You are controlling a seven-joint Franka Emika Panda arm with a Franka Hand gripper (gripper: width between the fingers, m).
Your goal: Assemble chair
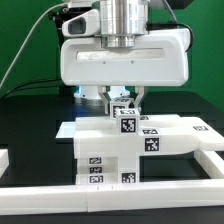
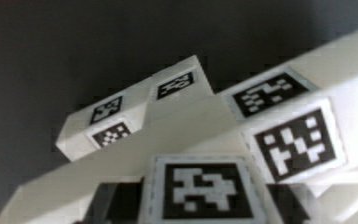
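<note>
My gripper hangs over the middle of the table, shut on a small white tagged chair part. In the wrist view the same part fills the gap between the dark fingers of my gripper. Right below it lies the partly joined chair: a long flat white panel lying across, a tagged piece standing on it, and a blocky part with several tags in front. The wrist view shows the tagged panel face and another tagged part beneath the held part.
A low white rail borders the black table along the front and the exterior view's right. A short white piece shows at the exterior view's left edge. Cables and green backing stand behind the arm.
</note>
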